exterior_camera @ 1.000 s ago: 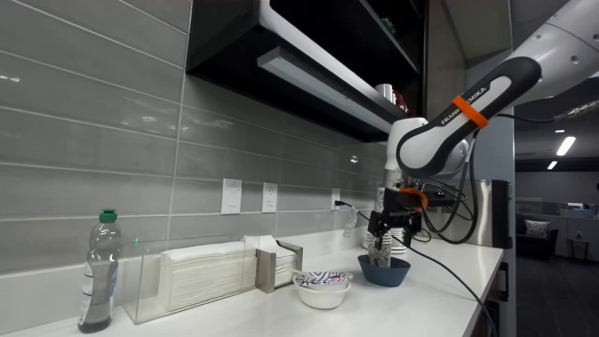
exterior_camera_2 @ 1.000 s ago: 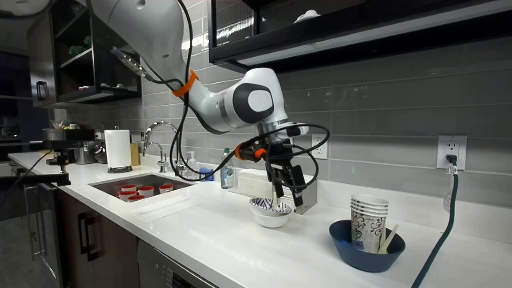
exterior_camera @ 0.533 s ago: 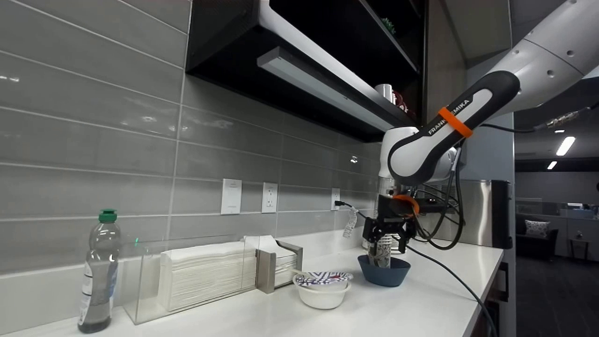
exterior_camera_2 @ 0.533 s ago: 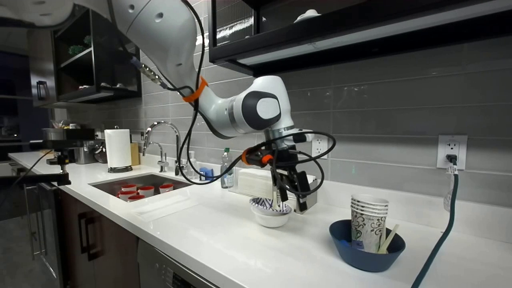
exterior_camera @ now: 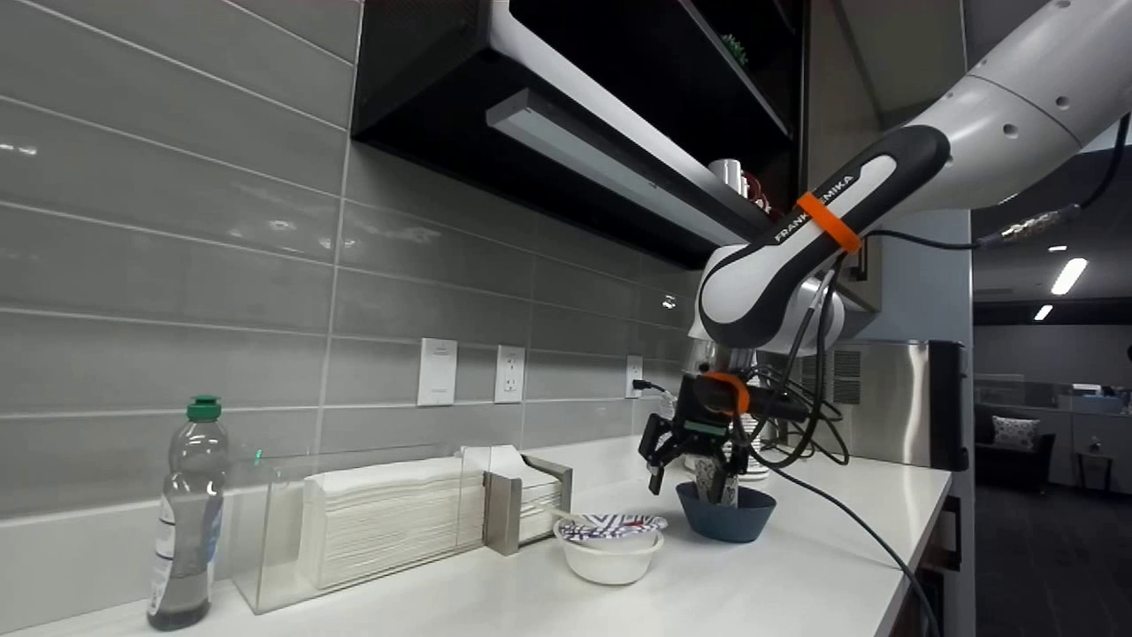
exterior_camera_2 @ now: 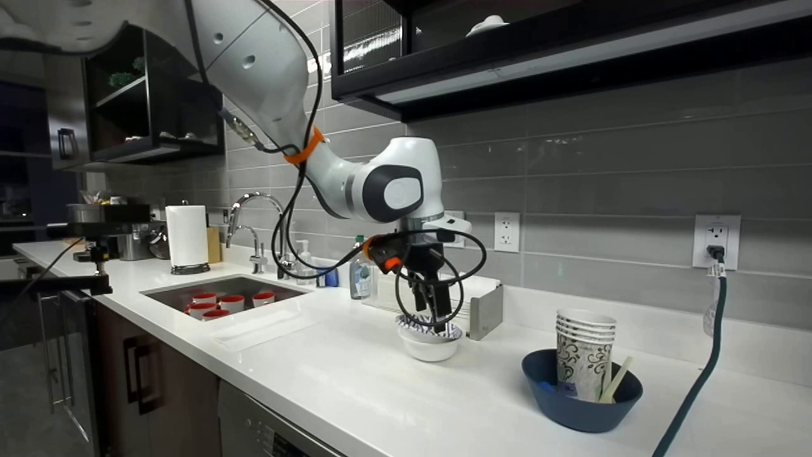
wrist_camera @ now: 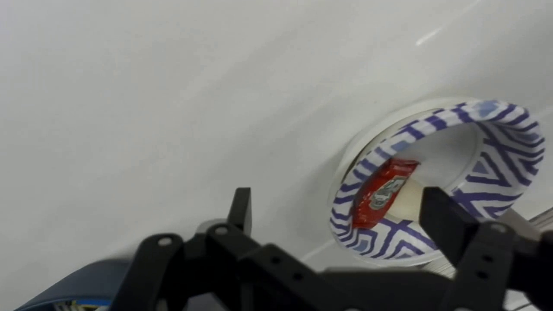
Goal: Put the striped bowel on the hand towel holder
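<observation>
In an exterior view, from the left, a green-capped bottle (exterior_camera: pixel 187 531) stands near the hand towel holder (exterior_camera: pixel 503 515), which is filled with folded white towels (exterior_camera: pixel 398 526). Just beside it, on the counter (exterior_camera: pixel 495 606), the striped bowl (exterior_camera: pixel 610 525) sits tilted inside a white bowl (exterior_camera: pixel 610 566). Next, above the counter, hangs the gripper (exterior_camera: pixel 696 476), jaws spread wide and holding nothing, then a blue bowl (exterior_camera: pixel 729 522) with patterned cups (exterior_camera: pixel 716 489).

In the wrist view, the gripper (wrist_camera: pixel 338 206) hides a part of the striped bowl (wrist_camera: pixel 449 149); the bottom edge cuts the blue bowl (wrist_camera: pixel 88 278).
</observation>
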`<state>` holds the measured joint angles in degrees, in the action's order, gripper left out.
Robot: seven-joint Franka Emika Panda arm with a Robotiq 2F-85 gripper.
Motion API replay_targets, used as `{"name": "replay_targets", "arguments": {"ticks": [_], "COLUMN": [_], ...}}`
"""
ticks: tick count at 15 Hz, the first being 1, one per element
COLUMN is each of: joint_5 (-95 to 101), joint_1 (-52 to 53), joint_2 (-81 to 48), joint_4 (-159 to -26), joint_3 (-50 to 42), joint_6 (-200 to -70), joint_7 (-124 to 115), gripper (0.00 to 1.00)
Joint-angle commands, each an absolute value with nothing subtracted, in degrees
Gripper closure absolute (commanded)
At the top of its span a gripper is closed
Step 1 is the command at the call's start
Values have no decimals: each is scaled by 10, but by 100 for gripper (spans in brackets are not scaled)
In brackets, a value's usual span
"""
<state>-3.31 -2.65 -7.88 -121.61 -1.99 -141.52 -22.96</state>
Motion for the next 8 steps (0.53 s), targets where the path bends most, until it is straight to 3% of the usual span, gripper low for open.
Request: {"name": "replay_targets", "arguments": {"ticks": [1, 4, 5, 7, 8], "joint_5": [-81, -100, -102, -100, -101], "joint_1": [-12, -6, -4, -1, -1], "joint_2": [-116, -146, -155, -169, -175], "joint_4": [-1214, -1209, -1208, -1208, -1208], "joint_3": [-12, -10, -11, -15, -15], "joint_6": [-1453, -1479, -1490, -1508, -1514], "joint_7": [-232, -230, -232, -235, -235], "gripper": [0, 0, 8, 34, 41]}}
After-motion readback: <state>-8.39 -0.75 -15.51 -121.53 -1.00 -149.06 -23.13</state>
